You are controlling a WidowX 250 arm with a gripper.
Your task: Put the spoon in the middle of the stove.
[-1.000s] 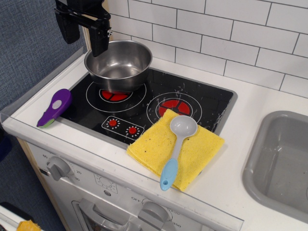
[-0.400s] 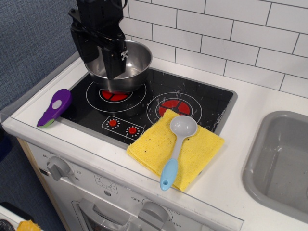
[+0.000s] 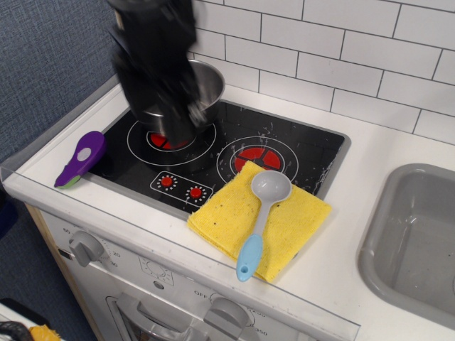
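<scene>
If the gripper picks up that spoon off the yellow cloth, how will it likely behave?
The spoon looks like thin plastic, so probably light and stiff. Its smooth blue handle may slip. Lying flat on the soft yellow cloth, it shouldn't roll, though the cloth might shift.

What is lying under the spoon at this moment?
The spoon lies on a yellow sponge cloth, which overlaps the stove corner. Its handle end overhangs the cloth's front edge. What the cloth covers cannot be seen.

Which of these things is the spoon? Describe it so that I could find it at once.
Start at the black stove with its two red burners. At its front right corner lies a yellow sponge cloth, and the spoon rests on top of it. It has a round grey bowl and a light blue handle, unlike the purple tool at the stove's left edge.
</scene>
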